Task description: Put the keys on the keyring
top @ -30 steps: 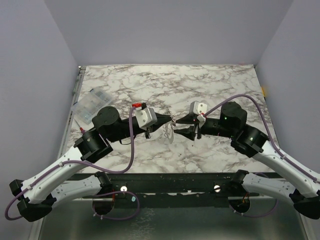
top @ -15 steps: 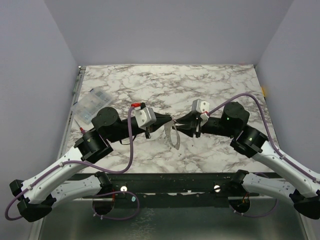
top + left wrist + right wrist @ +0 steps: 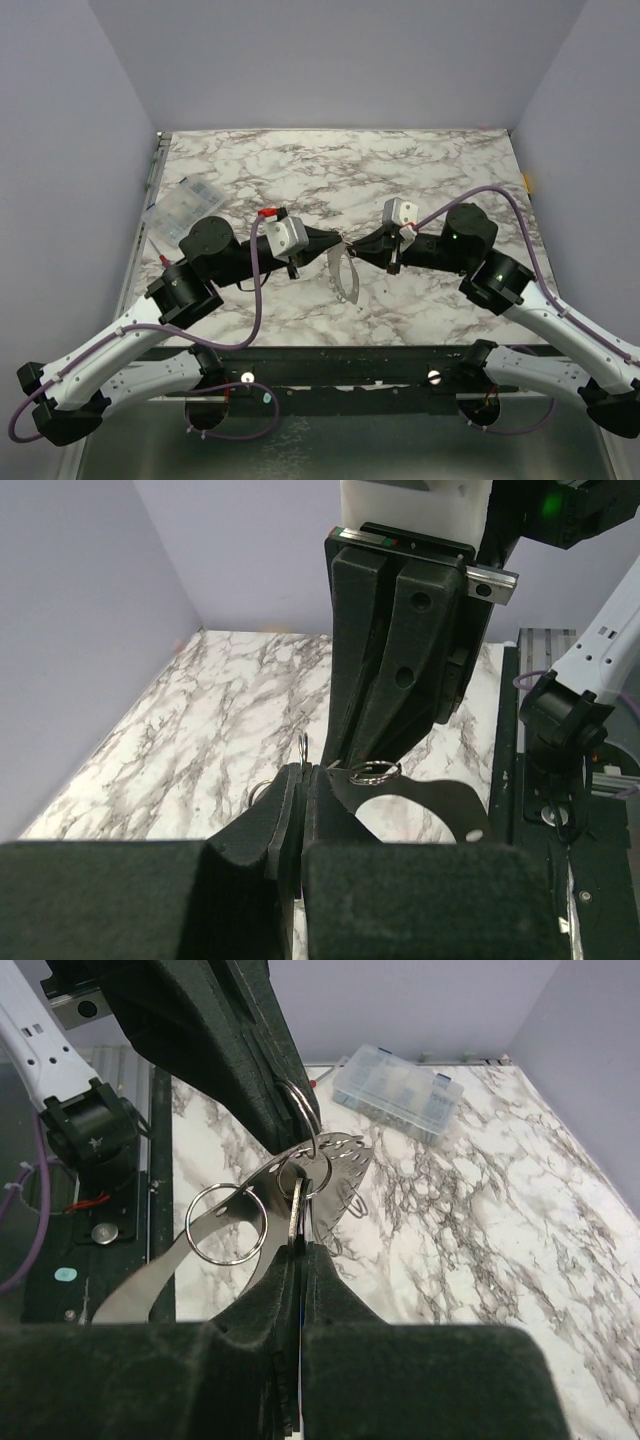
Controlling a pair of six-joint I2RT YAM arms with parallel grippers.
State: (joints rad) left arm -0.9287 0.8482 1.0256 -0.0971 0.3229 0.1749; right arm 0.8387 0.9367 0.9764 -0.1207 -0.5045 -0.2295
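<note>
My two grippers meet tip to tip above the middle of the table. My left gripper (image 3: 333,243) (image 3: 303,772) is shut on a thin silvery ring (image 3: 304,1110), seen edge-on between its tips. My right gripper (image 3: 362,246) (image 3: 300,1245) is shut on the key (image 3: 297,1212), a thin flat piece seen edge-on. The key's head lies against that ring. A larger silvery keyring hoop (image 3: 228,1223) (image 3: 375,772) hangs beside them on a flat perforated metal tag (image 3: 340,1155). The tag (image 3: 348,280) dangles below both grippers.
A clear plastic box (image 3: 185,208) (image 3: 398,1088) lies at the table's left edge. The marble table (image 3: 420,170) ends at purple walls behind and at both sides. A metal rail (image 3: 350,365) runs along the near edge.
The flat metal tag and hoop have swung down and now hang plainly below the grippers. The right gripper has shut its fingers. The left one stays shut.
</note>
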